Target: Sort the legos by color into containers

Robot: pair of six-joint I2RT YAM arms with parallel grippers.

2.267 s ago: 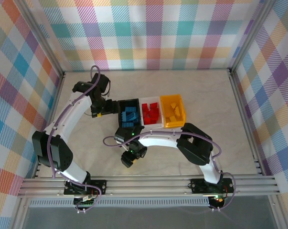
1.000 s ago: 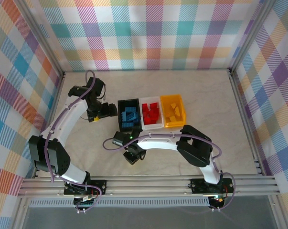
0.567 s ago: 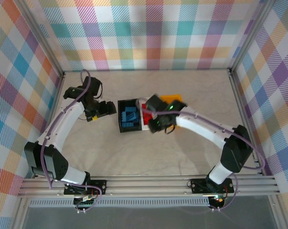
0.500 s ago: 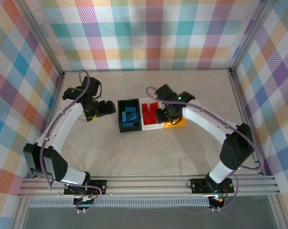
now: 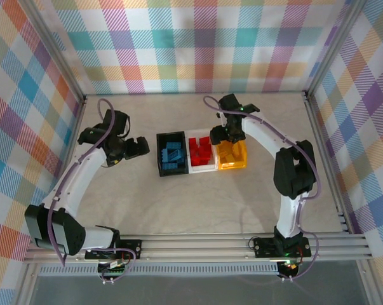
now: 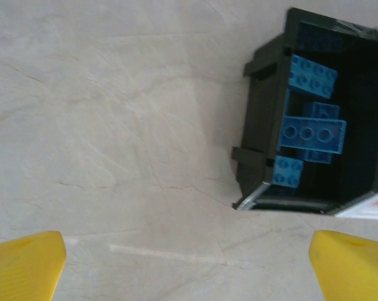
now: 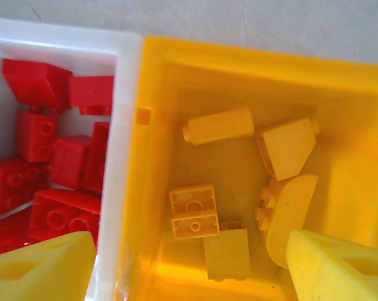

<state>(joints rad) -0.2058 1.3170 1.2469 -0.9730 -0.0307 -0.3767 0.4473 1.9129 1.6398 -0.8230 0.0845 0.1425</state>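
Top view: 3 bins in a row, mid-frame, side walls touching. Black bin (image 5: 159, 154) at left, white bin (image 5: 202, 169) in the middle, yellow-orange bin (image 5: 232, 166) at right. Tabletop (image 5: 197, 210) pale, marbled.

Legos, as they lie: blue legos (image 6: 313, 133) in black bin, red legos (image 7: 51, 163) in white bin, yellow legos (image 7: 229, 125) in yellow-orange bin. No loose pcs seen on the table.

L gripper (image 5: 142, 147): left of centre in top view, just left of black bin, not touching it, pointing toward it. Wrist view: yellow fingertips (image 6: 26, 263) in the two bottom corners, far apart, bare table between. Jaws released, nothing held. Black bin sits upper right of that frame, approx 5 blue pcs visible; sliver of white bin at lower-right edge.

R gripper (image 5: 231, 132): upper centre-right in top view, over far end of yellow-orange bin. Wrist view looks straight down; fingertips (image 7: 339, 266) in the bottom corners, one over white-bin side, the other over yellow-orange bin. Jaws spread, nothing between them. Approx 6 yellow pcs loose on bin floor; red pcs piled at frame left.
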